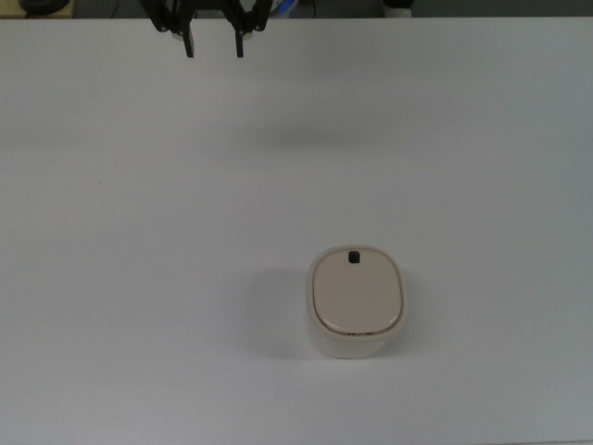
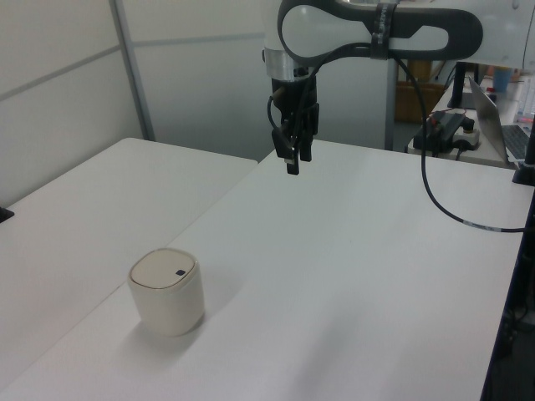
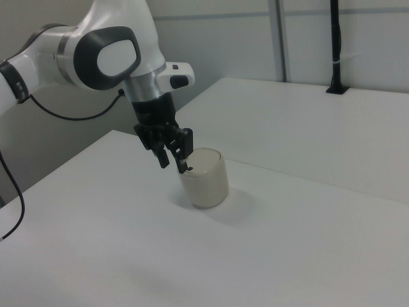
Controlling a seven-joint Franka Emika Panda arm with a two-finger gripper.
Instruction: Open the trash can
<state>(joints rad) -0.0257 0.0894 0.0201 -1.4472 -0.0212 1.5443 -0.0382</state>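
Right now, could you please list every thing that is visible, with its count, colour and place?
trash can: one, cream-white with beige lid, standing on the table, lower middle of the top view.
button: one, black, at the lid's rim toward the top view's upper side.
table: white, bearing the trash can.
laptop: one, grey, far right of the left view.
cable: one, black, hanging from the arm.
arm: one, white and black.
gripper: one, black, jaws open, high above the table, apart from the trash can.

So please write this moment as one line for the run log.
task: open bin | gripper: open, empty, in the air, far from bin | bin: on table, lid shut | button: not pressed
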